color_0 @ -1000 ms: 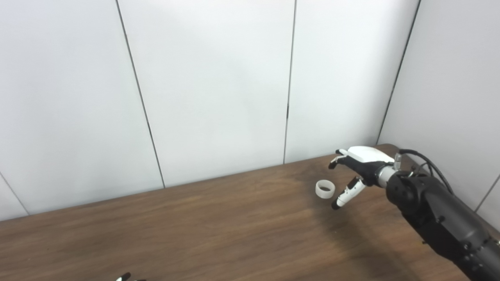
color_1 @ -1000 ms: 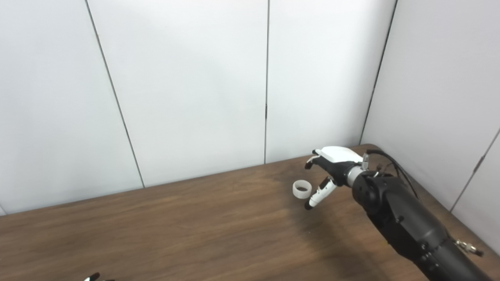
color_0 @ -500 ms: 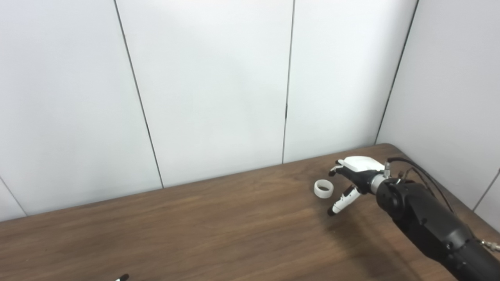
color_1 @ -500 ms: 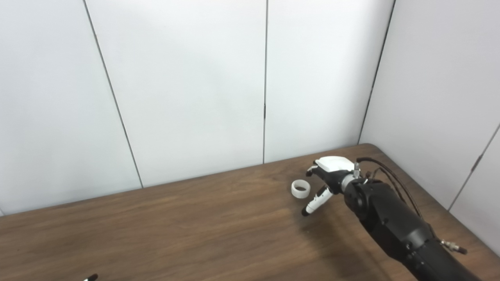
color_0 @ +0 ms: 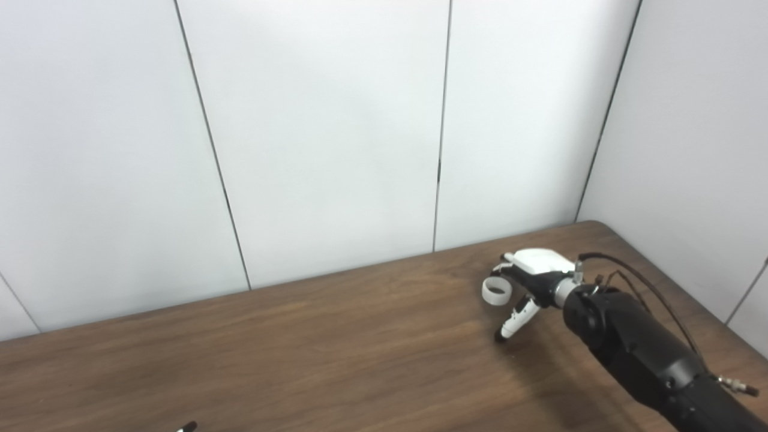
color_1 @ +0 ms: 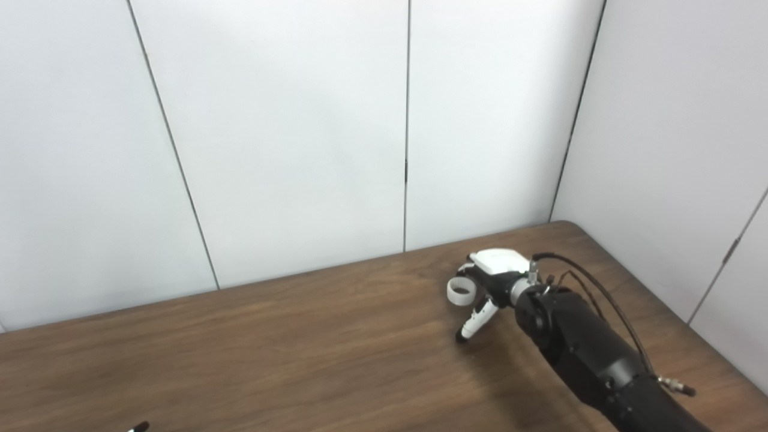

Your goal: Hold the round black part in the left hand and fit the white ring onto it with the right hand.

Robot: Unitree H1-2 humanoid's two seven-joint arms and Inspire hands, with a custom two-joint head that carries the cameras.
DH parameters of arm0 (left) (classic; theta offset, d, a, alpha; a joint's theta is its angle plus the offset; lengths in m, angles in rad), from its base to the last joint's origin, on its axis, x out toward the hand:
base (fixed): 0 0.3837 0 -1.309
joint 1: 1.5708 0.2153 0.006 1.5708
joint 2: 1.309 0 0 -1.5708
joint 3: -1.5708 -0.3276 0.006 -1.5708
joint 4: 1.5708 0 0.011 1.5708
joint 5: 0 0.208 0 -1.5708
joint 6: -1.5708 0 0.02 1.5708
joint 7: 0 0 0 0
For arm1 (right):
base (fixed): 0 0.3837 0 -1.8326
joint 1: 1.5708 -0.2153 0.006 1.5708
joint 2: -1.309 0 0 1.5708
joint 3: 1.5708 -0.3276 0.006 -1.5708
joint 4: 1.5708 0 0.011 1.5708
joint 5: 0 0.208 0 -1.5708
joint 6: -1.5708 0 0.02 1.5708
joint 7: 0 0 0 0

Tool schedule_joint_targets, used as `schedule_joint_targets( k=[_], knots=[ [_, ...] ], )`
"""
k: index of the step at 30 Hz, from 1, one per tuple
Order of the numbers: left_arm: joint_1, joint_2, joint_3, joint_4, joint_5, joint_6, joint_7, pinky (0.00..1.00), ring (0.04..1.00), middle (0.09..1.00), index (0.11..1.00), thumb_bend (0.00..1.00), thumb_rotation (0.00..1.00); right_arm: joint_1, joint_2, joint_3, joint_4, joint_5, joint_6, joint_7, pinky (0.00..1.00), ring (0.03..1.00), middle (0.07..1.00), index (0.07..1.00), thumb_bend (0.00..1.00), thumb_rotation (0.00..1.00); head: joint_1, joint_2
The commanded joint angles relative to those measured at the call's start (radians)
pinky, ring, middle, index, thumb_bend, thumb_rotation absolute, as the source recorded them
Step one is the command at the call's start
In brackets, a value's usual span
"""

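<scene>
Right hand (color_0: 528, 282) is at the far right part of the table (color_0: 336, 354), and I see its fingers (color_1: 468, 265) spread and curved above the white ring (color_0: 495, 290). It holds nothing yet, so I call it open. The thumb (color_0: 512, 320) points down to the wood, on the near side of the ring. I think the fingers are apart like this so that the ring can come between them and the thumb when they close. The fingers look very near or touching the ring's far edge, but I cannot tell if there is real contact.

The ring lies flat on the table with its hole upward, near the wall panels (color_0: 324, 138). In this position a pinch on its outer wall seems the natural way to lift it.

Of the left hand (color_0: 187, 427) I see only a small dark tip at the bottom edge, so I cannot tell its state. The round black part is not visible in either view.
</scene>
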Motion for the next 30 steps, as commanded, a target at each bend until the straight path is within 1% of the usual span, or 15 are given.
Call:
schedule_joint_targets(
  k=[1, 9, 16, 25, 30],
  knots=[
    [0.017, 0.008, 0.006, -0.014, 0.013, 0.016, -0.005, 1.0, 1.0, 0.879, 0.478, 0.52, 0.04, -0.055, -0.007, -0.008, 0.0, -0.001, -0.01, -0.021, 0.99, 1.0, 1.0, 0.875, 0.94, 0.42, 0.0, -0.001],
    [0.03, 0.005, 0.008, -0.021, 0.011, 0.018, -0.001, 1.0, 1.0, 0.88, 0.478, 0.52, 0.04, -0.082, 0.006, -0.007, 0.053, 0.043, -0.024, -0.008, 0.99, 1.0, 1.0, 0.87, 0.93, 0.37, 0.013, -0.011],
    [0.038, 0.009, 0.009, -0.02, 0.014, 0.011, 0.001, 1.0, 1.0, 0.881, 0.478, 0.52, 0.04, -0.122, 0.011, 0.009, 0.127, 0.052, -0.044, -0.018, 0.97, 1.0, 1.0, 0.871, 0.93, 0.38, 0.018, -0.018],
    [0.046, 0.01, 0.017, -0.025, 0.007, 0.011, -0.001, 1.0, 1.0, 0.879, 0.478, 0.52, 0.04, -0.165, 0.015, 0.019, 0.199, 0.064, -0.058, -0.019, 1.0, 1.0, 1.0, 0.867, 0.91, 0.36, 0.016, -0.014],
    [0.045, 0.01, 0.019, -0.026, 0.006, 0.012, -0.002, 1.0, 1.0, 0.88, 0.478, 0.52, 0.04, -0.182, 0.012, 0.029, 0.233, 0.074, -0.062, -0.017, 0.99, 1.0, 1.0, 0.835, 0.92, 0.37, 0.01, -0.005]
  ],
)
